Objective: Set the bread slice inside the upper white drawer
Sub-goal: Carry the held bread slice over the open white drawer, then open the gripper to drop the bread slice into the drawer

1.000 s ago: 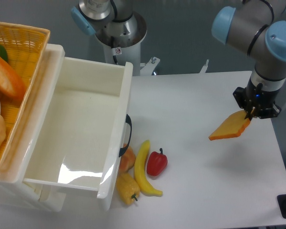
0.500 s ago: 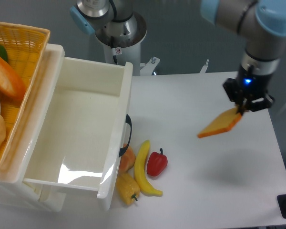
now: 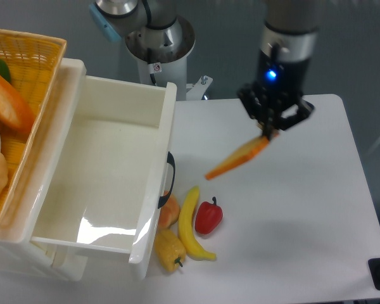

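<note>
My gripper is shut on the bread slice, a thin orange-yellow slice seen nearly edge-on. It hangs tilted down to the left, lifted above the white table, right of the drawer. The upper white drawer is pulled open at the left, deep and empty, with a black handle on its front panel. The slice is still a short way right of the drawer's front panel.
A yellow wicker basket with an orange loaf stands at the far left behind the drawer. A banana, red pepper, yellow pepper and a small orange fruit lie by the drawer's front. The arm's base is at the back.
My gripper has carried the bread slice left across the table, from near the right edge toward the drawer. The slice now shows more edge-on.
</note>
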Controlling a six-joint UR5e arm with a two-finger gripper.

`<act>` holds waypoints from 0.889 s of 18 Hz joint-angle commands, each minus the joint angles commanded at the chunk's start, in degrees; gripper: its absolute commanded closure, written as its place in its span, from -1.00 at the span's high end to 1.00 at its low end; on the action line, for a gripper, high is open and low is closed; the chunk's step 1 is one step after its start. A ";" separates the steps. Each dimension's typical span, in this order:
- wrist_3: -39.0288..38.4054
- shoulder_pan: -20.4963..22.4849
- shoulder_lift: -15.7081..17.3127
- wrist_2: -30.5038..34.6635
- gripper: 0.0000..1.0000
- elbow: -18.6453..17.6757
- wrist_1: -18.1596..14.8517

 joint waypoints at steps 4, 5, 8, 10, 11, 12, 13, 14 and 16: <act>-4.04 -6.59 2.56 0.09 -1.00 -3.69 0.09; -5.62 -7.64 2.65 0.09 -1.00 -4.05 0.09; -8.01 -10.63 2.56 0.87 -1.00 -4.66 0.00; -8.10 -12.39 2.48 1.05 -1.00 -4.75 -0.79; -8.10 -12.83 2.48 1.49 -1.00 -4.93 -1.49; -8.01 -13.36 2.48 1.67 -0.89 -5.36 -1.58; -7.92 -14.15 2.48 1.58 -0.74 -5.98 -1.50; -7.66 -14.77 2.39 1.58 -0.51 -6.33 -1.32; -7.66 -15.30 2.04 1.67 -0.06 -6.51 -1.23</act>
